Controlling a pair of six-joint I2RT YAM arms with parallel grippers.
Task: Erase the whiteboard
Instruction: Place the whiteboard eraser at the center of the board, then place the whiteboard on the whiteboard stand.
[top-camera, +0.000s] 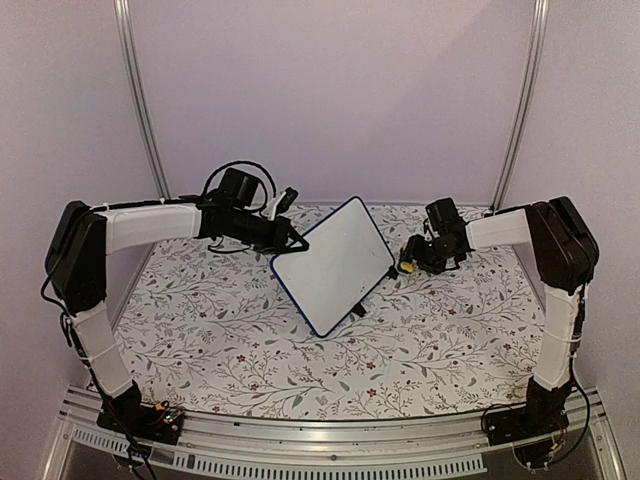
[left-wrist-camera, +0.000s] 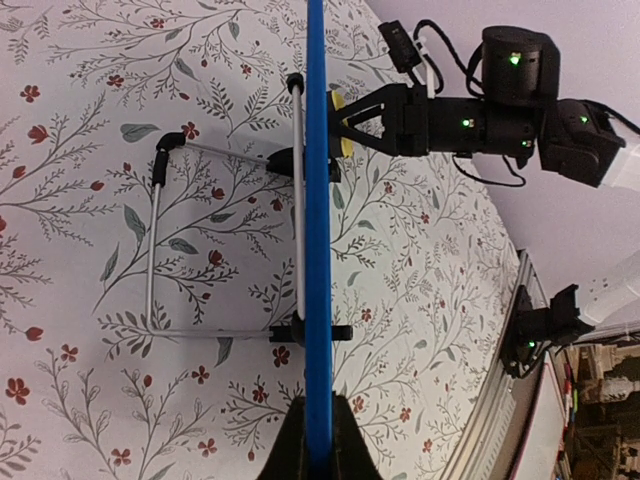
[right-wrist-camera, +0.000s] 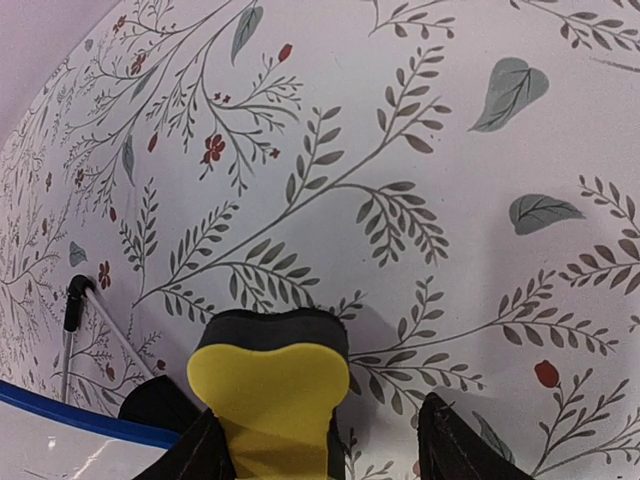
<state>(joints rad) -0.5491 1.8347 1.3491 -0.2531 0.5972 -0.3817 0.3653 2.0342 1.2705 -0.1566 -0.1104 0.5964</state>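
The whiteboard (top-camera: 335, 262) stands tilted on the floral cloth, its white face showing no writing from above. My left gripper (top-camera: 290, 240) is shut on its left edge. In the left wrist view the fingertips (left-wrist-camera: 318, 445) pinch the blue frame (left-wrist-camera: 317, 250), seen edge-on. My right gripper (top-camera: 408, 262) is by the board's right corner. A yellow sponge eraser (right-wrist-camera: 270, 390) with a black underside lies between its fingers. The eraser rests against the left finger (right-wrist-camera: 205, 450). The right finger (right-wrist-camera: 450, 440) stands apart from it, so the right gripper (right-wrist-camera: 325, 430) is open. The board's corner (right-wrist-camera: 60, 450) shows at the lower left.
A wire stand (left-wrist-camera: 155, 250) props the board from behind, and black feet (top-camera: 357, 310) touch the cloth. The right arm (left-wrist-camera: 470, 110) is just past the board's right corner. A metal rail (top-camera: 330, 435) runs along the near edge. Two poles (top-camera: 145, 100) rise at the back.
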